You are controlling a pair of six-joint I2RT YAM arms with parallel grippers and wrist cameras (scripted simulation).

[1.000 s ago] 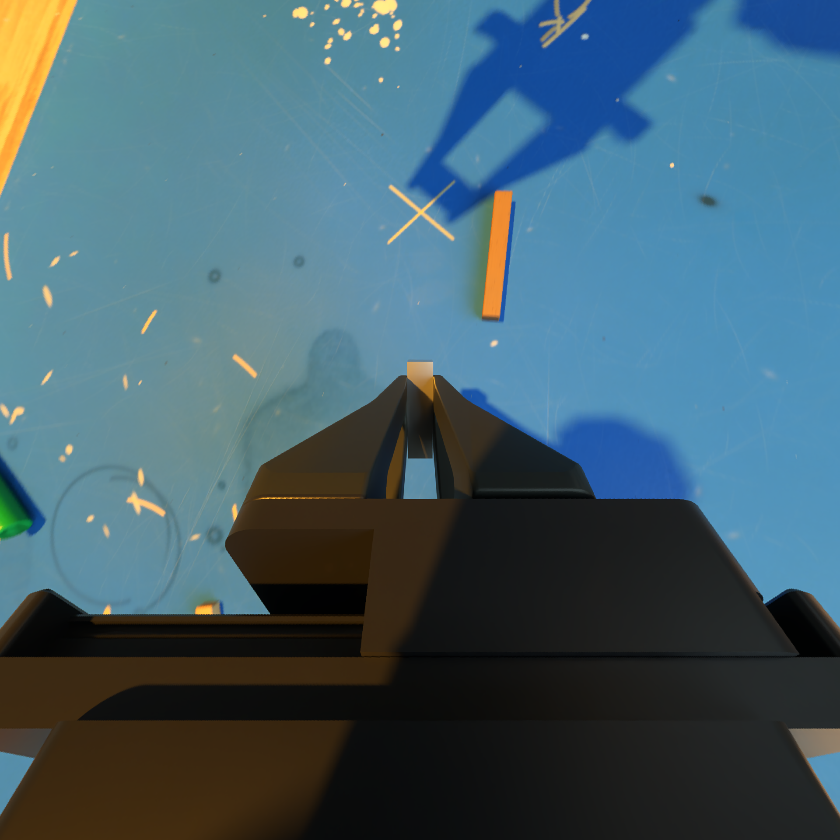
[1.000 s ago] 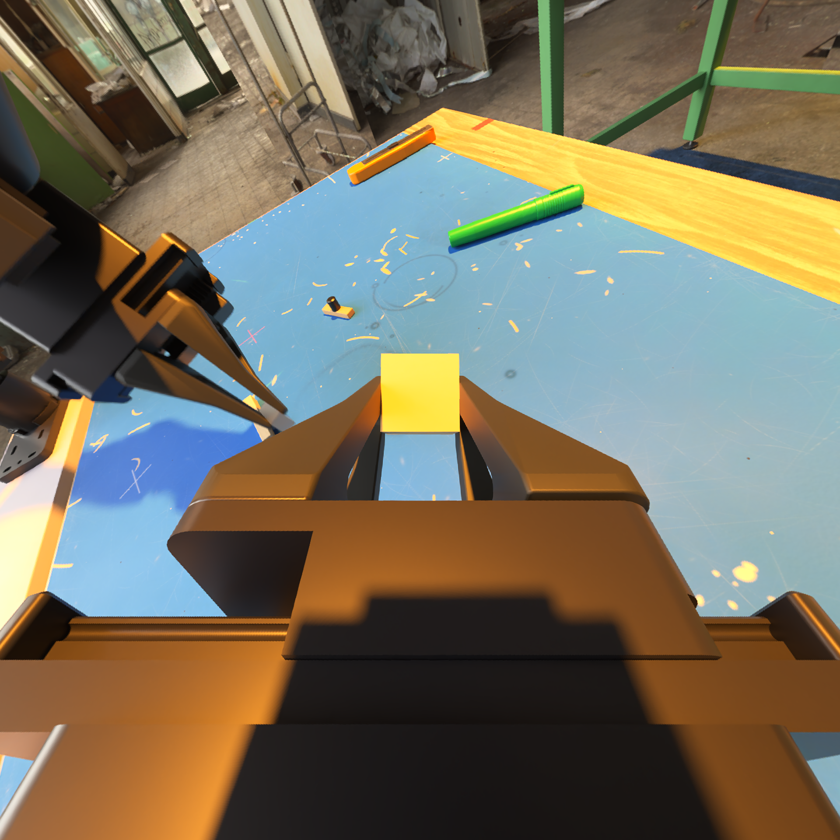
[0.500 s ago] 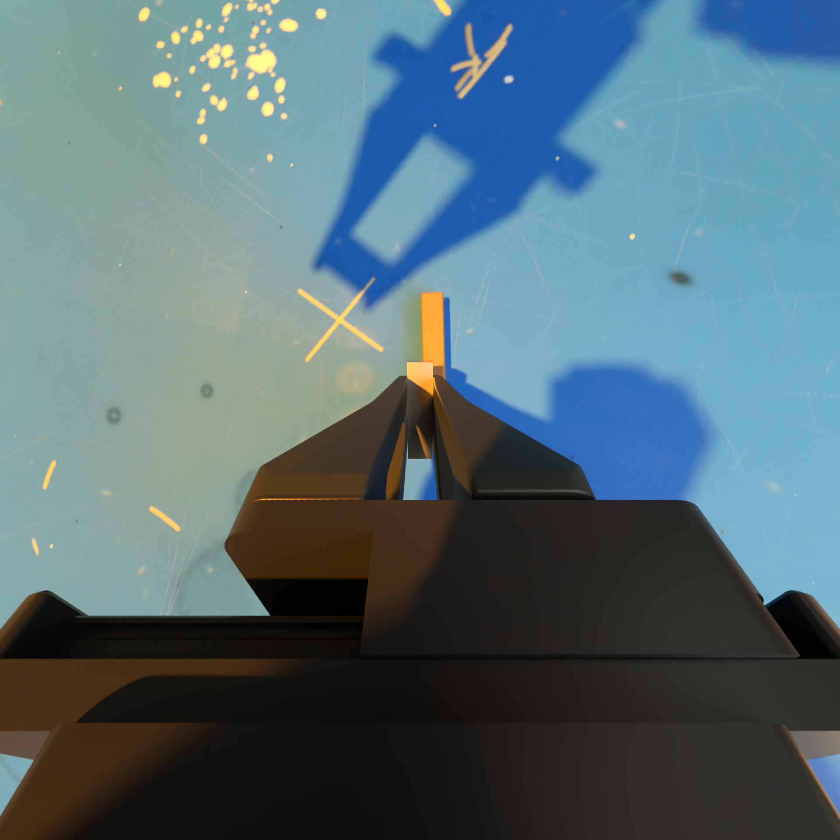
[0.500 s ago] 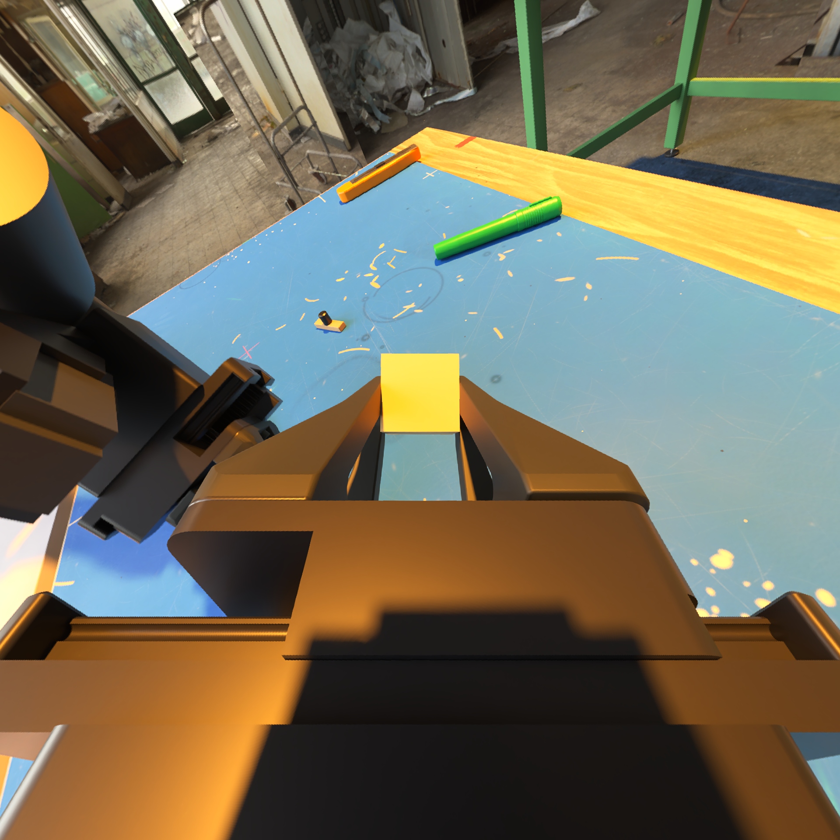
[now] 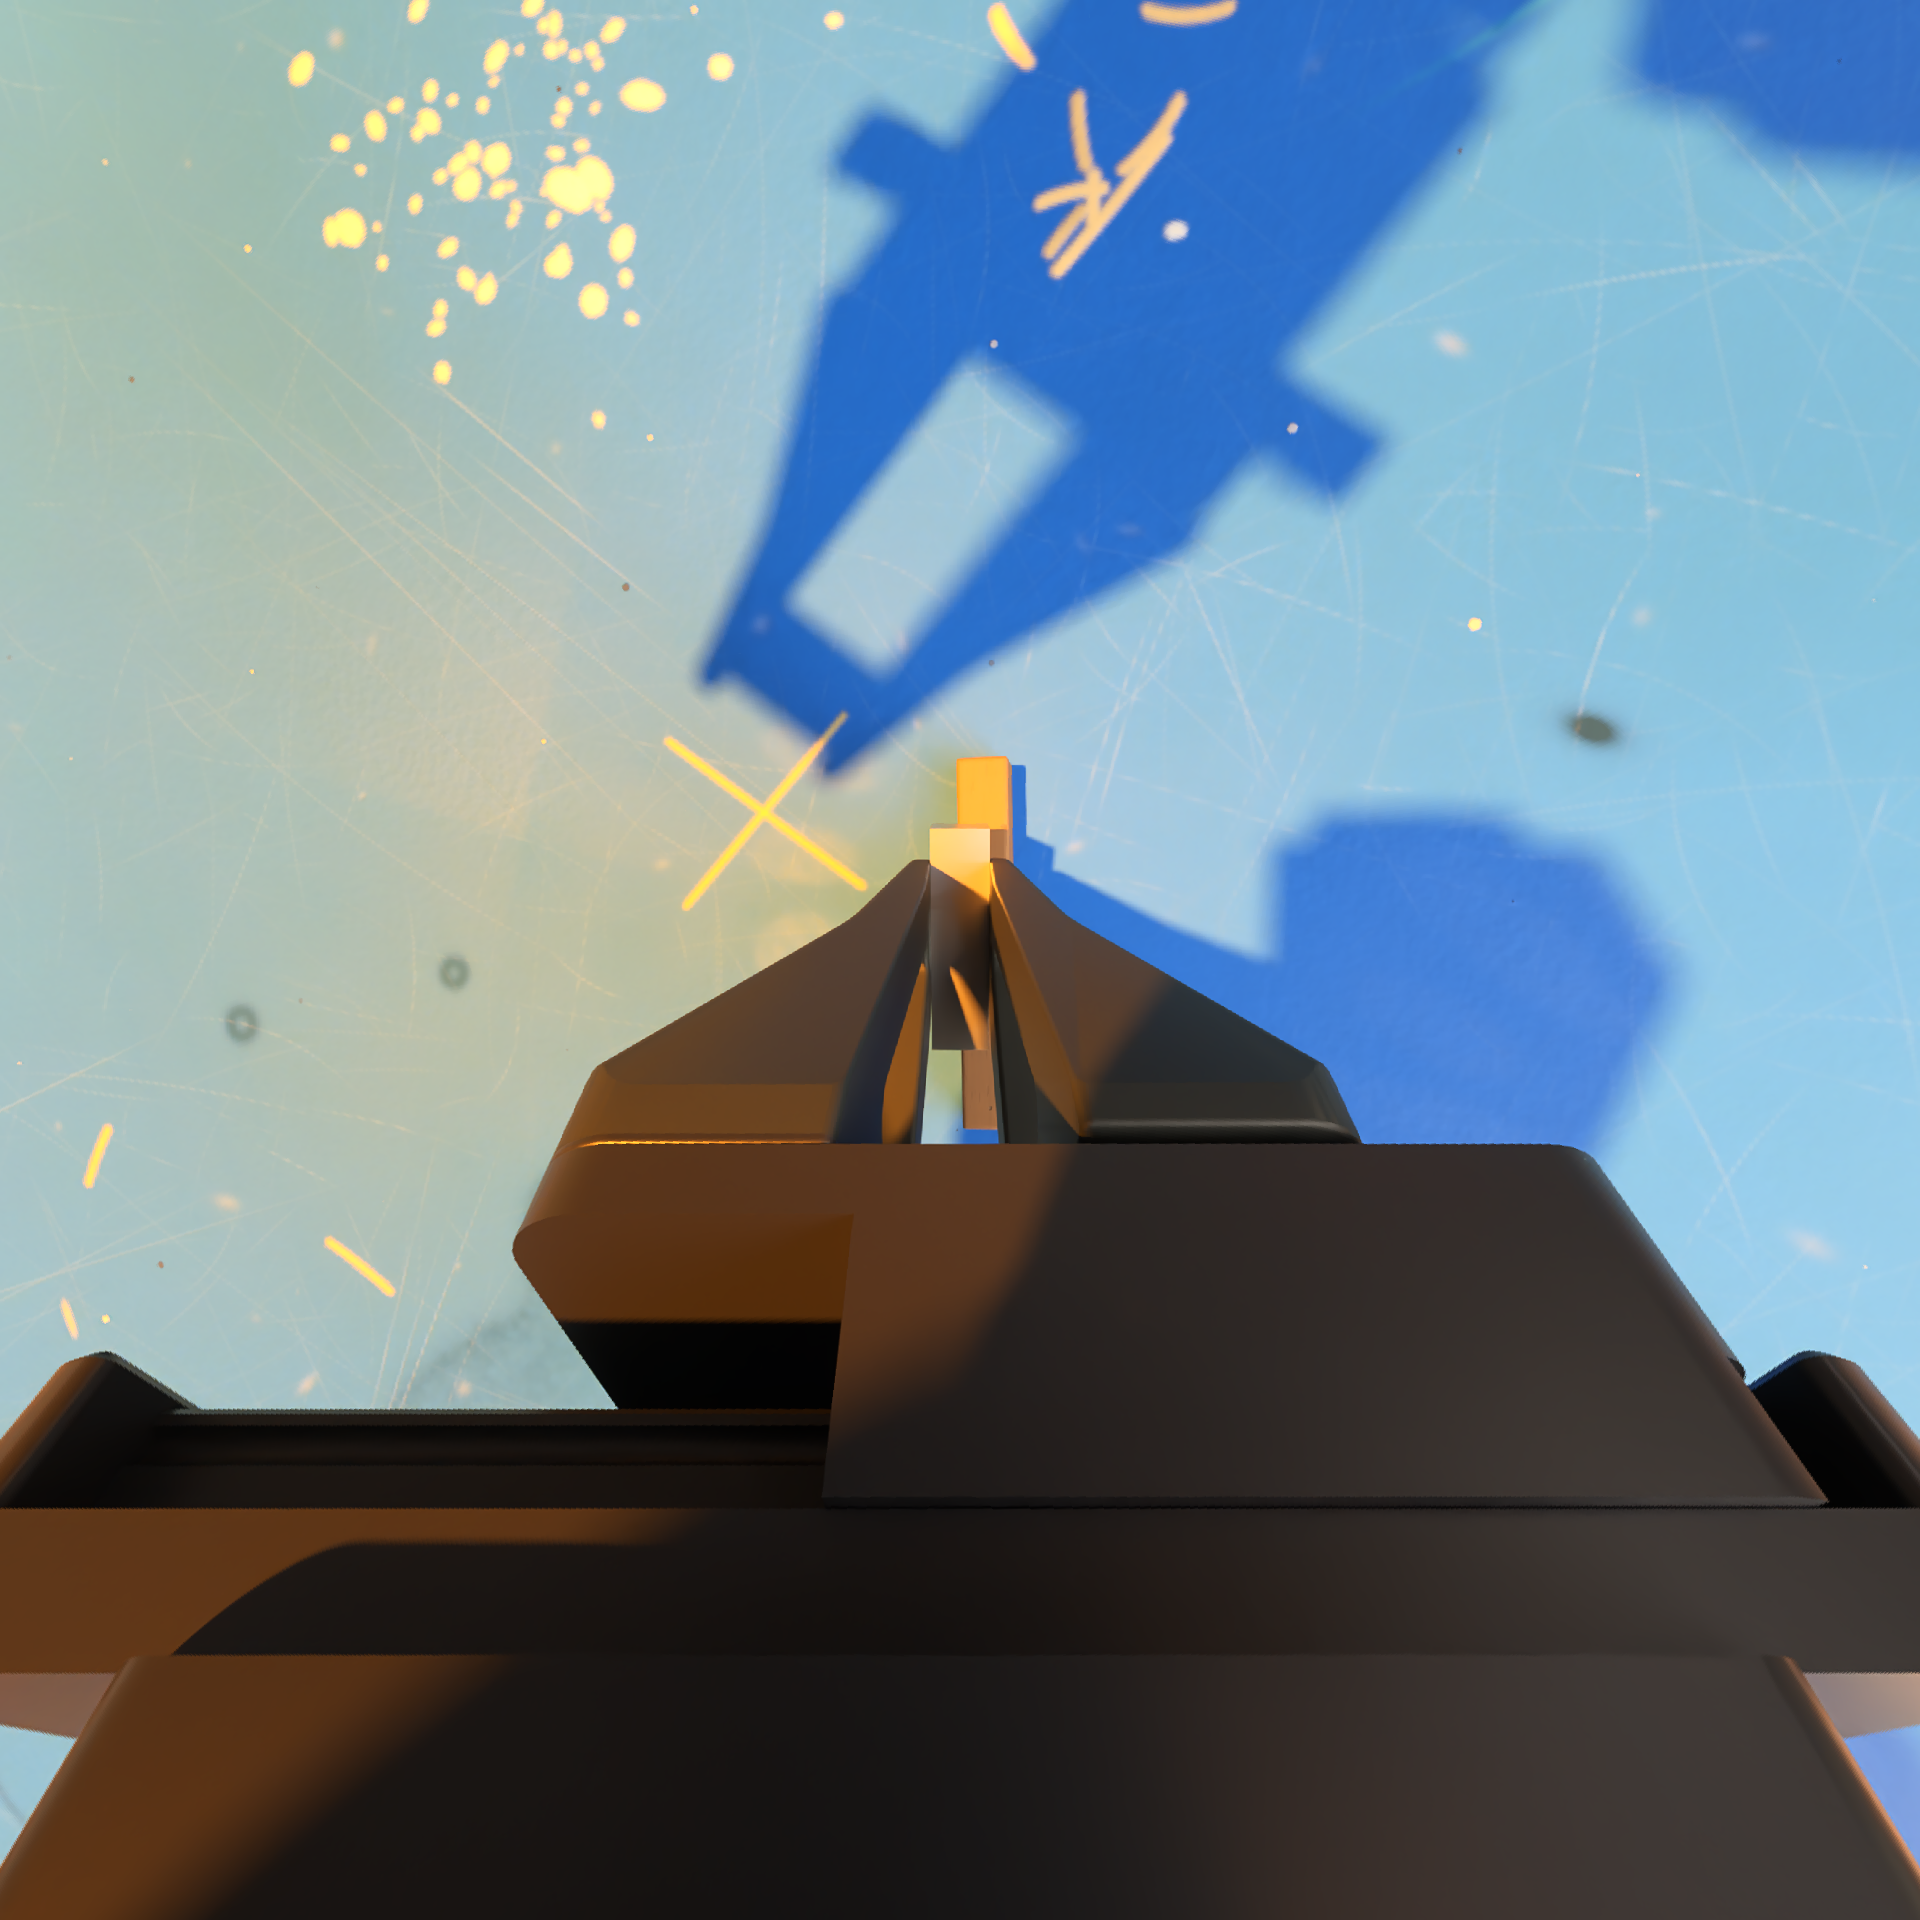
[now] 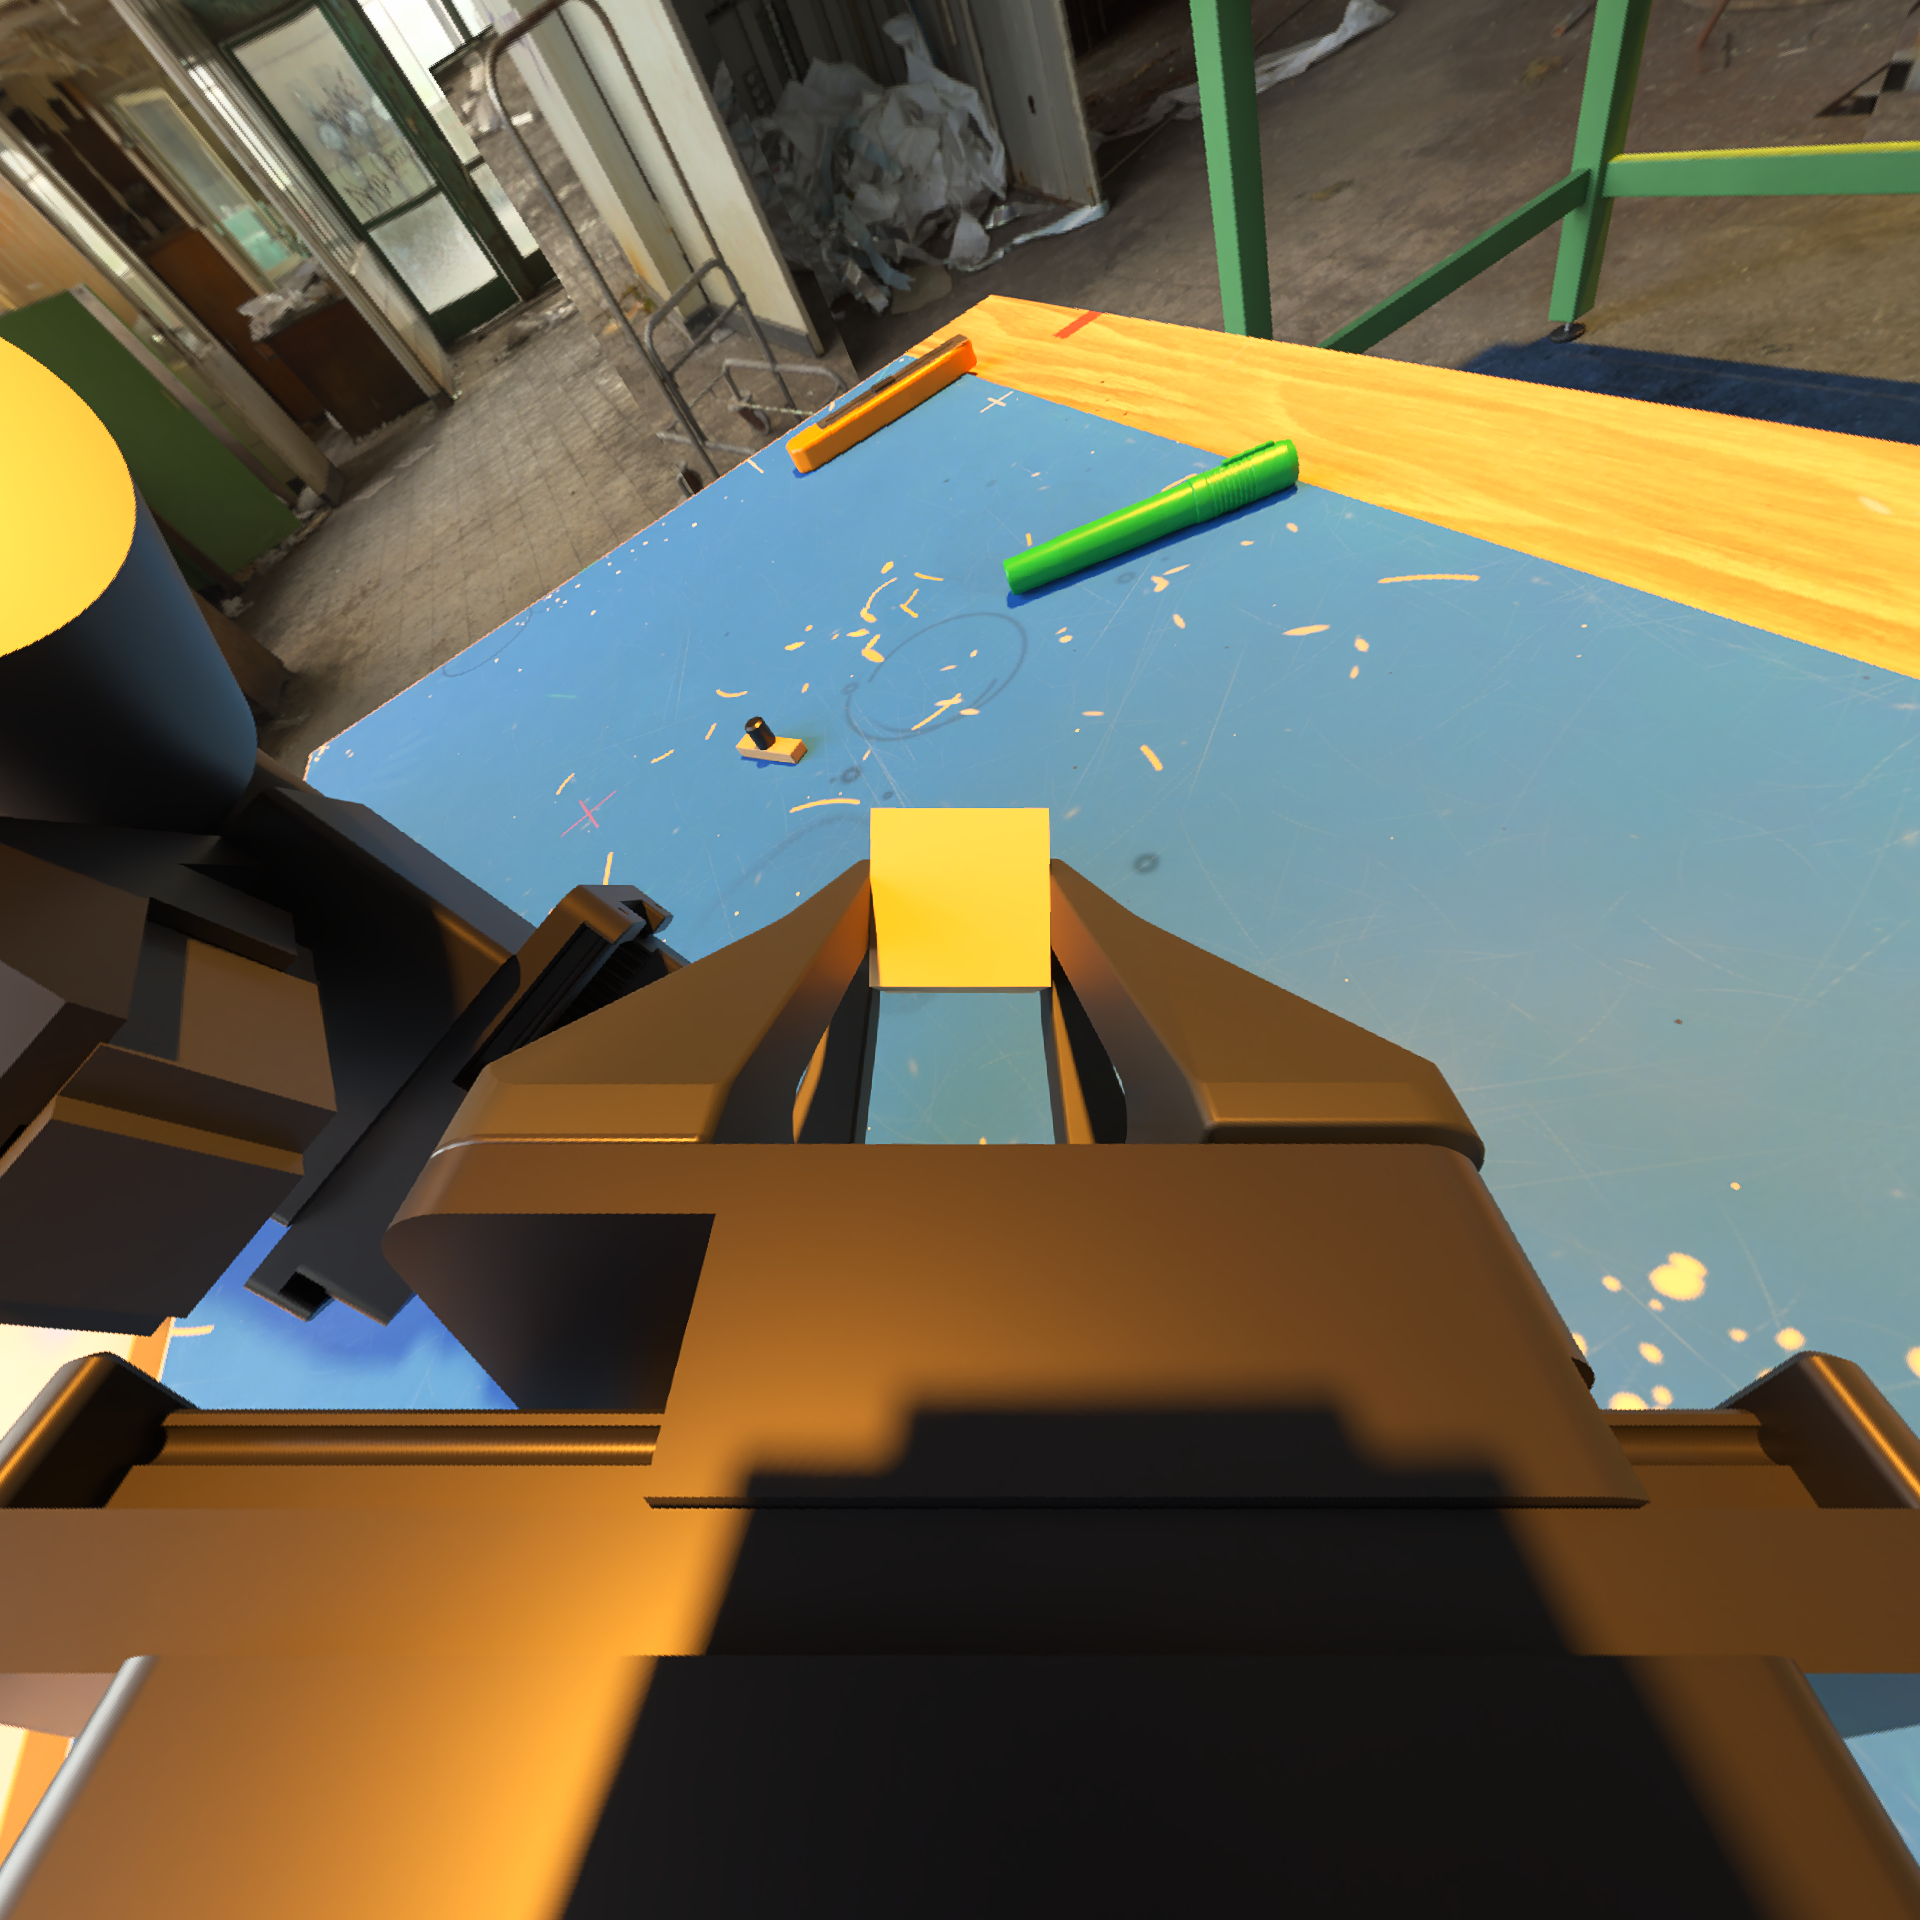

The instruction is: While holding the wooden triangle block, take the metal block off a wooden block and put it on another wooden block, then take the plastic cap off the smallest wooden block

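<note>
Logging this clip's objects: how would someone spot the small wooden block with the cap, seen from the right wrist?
Start at the blue mat. Down-left of the green marker, past a faint drawn circle, lies a small wooden block. Unlike anything nearby, it carries a little black cap on top.

left arm [image 6: 208, 1039] beside right gripper [image 6: 961, 935]
</note>
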